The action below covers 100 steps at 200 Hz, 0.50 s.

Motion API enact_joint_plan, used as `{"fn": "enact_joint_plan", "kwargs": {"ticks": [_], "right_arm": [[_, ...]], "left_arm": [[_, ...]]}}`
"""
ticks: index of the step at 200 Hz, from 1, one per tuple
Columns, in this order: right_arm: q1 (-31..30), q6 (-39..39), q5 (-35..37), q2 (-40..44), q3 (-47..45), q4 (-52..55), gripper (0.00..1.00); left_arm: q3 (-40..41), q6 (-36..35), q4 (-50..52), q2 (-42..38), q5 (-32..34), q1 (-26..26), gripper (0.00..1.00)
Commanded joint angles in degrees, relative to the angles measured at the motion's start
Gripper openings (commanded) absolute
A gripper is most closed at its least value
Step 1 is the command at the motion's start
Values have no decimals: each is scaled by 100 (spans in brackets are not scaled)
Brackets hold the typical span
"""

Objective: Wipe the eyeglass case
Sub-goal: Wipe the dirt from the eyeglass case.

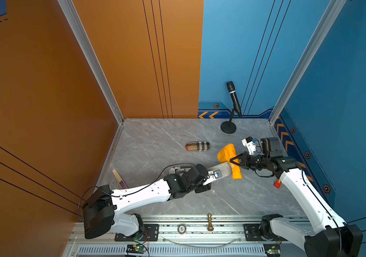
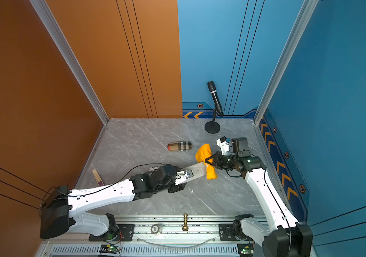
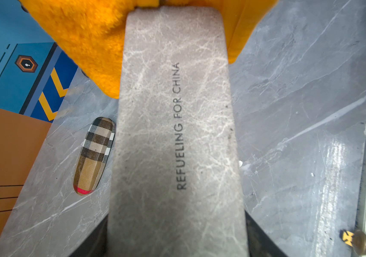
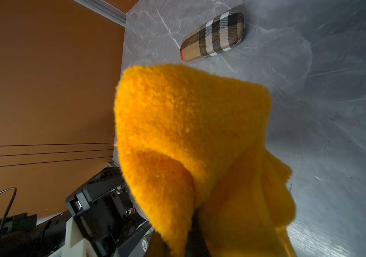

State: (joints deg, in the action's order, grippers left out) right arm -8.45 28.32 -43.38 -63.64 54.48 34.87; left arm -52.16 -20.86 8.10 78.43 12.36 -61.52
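plaid case flat on table, clear of both grippers, off to one side; left gripper part-open, clamped on near end of grey eyeglass case, which sticks out ahead of jaws, far end touching orange cloth; right gripper fully closed, pinching that cloth

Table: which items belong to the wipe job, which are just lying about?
In use: grey case, in left gripper; orange cloth, in right gripper.
Lying about: plaid case, microphone, chess piece, red block, wooden sticks.
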Motion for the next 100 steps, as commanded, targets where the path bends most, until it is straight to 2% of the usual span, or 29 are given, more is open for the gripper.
{"fn": "enact_joint_plan", "kwargs": {"ticks": [1, 60, 80, 100], "right_arm": [[0, 467, -319, -20, -103, -650, 0], [95, 628, -633, 117, -394, -512, 0], [155, 893, -870, 185, -532, -742, 0], [202, 846, -899, 43, -383, -876, 0]], "left_arm": [[83, 289, -746, -204, -191, 87, 11], [463, 635, -1079, -561, -141, 456, 11], [433, 610, -1008, -566, -307, 437, 11], [347, 584, -870, -507, -381, 299, 11]]}}
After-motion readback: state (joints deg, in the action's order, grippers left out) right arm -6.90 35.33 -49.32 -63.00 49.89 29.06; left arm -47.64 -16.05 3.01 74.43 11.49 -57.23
